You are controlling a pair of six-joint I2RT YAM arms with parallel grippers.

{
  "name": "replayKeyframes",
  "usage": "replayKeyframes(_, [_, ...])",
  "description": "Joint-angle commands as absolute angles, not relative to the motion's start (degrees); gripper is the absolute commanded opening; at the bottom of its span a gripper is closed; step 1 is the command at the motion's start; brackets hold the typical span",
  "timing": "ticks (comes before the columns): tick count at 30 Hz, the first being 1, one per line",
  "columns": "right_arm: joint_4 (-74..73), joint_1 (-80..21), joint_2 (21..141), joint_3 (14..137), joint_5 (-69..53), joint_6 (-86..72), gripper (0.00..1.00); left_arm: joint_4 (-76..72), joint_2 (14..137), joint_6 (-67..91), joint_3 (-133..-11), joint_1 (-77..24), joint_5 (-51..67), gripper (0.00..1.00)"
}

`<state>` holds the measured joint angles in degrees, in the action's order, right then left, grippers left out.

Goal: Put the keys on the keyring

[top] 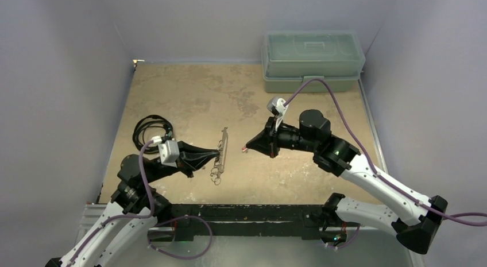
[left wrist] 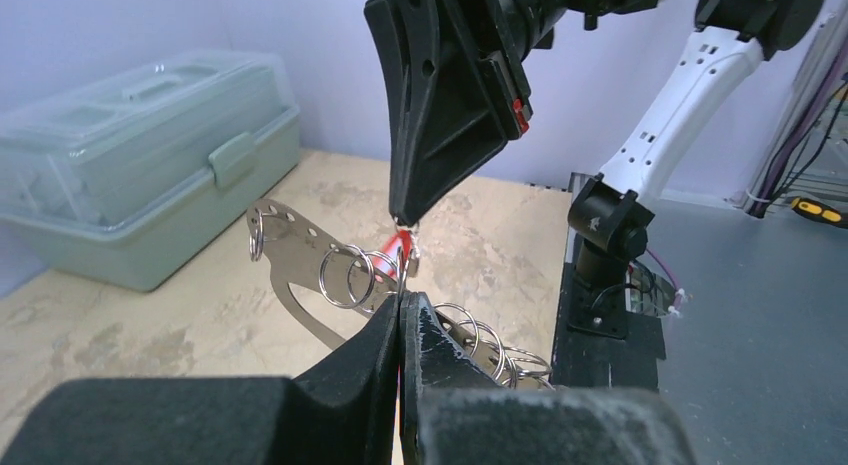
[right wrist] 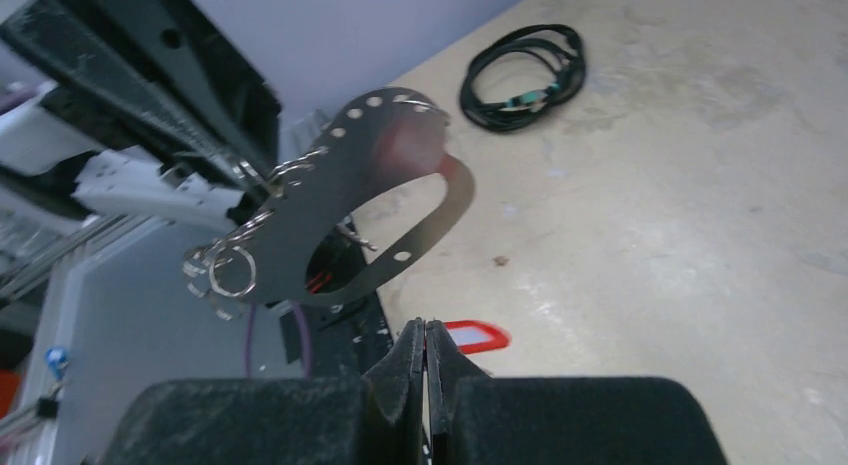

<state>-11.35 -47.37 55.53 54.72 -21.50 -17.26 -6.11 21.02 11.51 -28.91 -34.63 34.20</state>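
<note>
The keyring (top: 223,145) is a flat silver oval plate with holes and several wire rings, and it hangs off the table. My left gripper (top: 218,155) is shut on its edge. In the left wrist view the shut jaws (left wrist: 402,300) pinch the keyring (left wrist: 296,275) among the rings. My right gripper (top: 247,146) points at it from the right, a small gap away, shut on the red-headed key (left wrist: 400,247). In the right wrist view the key's red head (right wrist: 478,336) pokes out beside the shut jaws (right wrist: 425,327), and the keyring (right wrist: 340,185) hangs just ahead.
A green lidded toolbox (top: 313,60) stands at the back right against the wall. A coiled black cable (top: 150,129) lies behind the left arm. A black rail (top: 247,212) runs along the near table edge. Grey walls close in on three sides.
</note>
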Motion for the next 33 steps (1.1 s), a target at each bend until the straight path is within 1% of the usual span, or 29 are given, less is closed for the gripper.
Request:
replayKeyframes(1, [-8.7, -48.3, 54.5, 58.0, -34.6, -14.2, 0.0, -13.1, 19.7, 12.5, -27.9, -34.5, 37.7, 0.0])
replayKeyframes(5, [-5.9, -50.5, 54.9, 58.6, -38.3, -14.5, 0.0, -17.0, 19.0, 13.3, -26.4, -34.5, 40.2, 0.0])
replayKeyframes(9, [-4.1, -53.6, 55.4, 59.3, -38.0, -13.7, 0.0, -19.1, 18.0, 13.6, -25.1, -34.5, 40.9, 0.0])
replayKeyframes(15, [-0.9, -55.4, 56.5, 60.0, -37.7, -13.5, 0.0, -21.2, 18.4, 13.9, -24.5, -34.5, 42.3, 0.0])
replayKeyframes(28, [3.9, -57.7, 58.7, 61.1, -33.7, -13.9, 0.0, -20.2, 19.1, 14.6, -24.9, -34.5, 41.8, 0.0])
replayKeyframes(33, [4.8, -58.2, 58.9, 61.2, -31.1, -13.8, 0.0, -17.6, 19.8, 14.5, -26.3, -34.5, 40.9, 0.0])
